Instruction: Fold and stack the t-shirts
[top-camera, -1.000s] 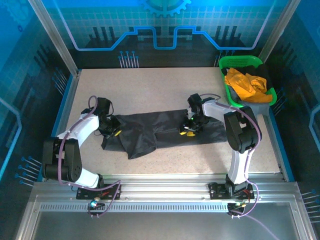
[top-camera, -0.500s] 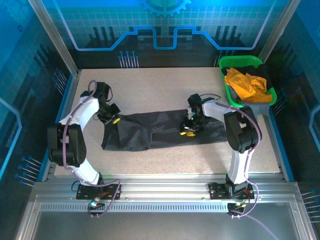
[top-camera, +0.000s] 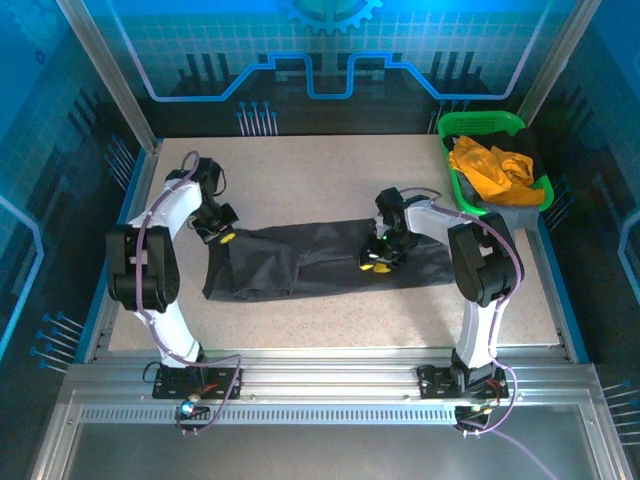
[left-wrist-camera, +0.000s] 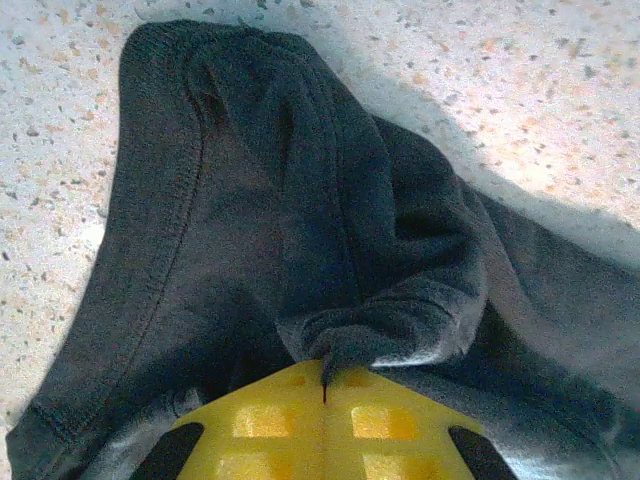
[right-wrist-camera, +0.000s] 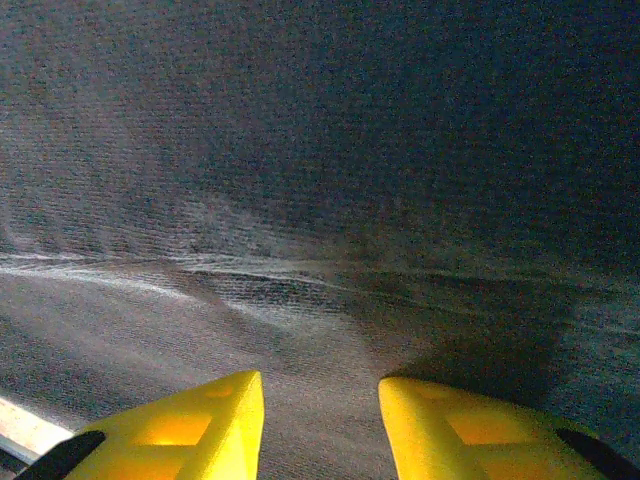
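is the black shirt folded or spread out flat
Folded: the black shirt lies as a long narrow strip with overlapping layers; the left hand pinches its bunched end.

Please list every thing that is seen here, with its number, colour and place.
table: one, speckled beige, under everything
green basket: one, green, far right corner of the table
black t-shirt: one, black, spread across the middle of the table
orange-yellow t-shirt: one, orange-yellow, bunched in the green basket
left tool: one, yellow fingers, shut on the black t-shirt's left end
right tool: one, yellow fingers, open, over the black t-shirt's right half
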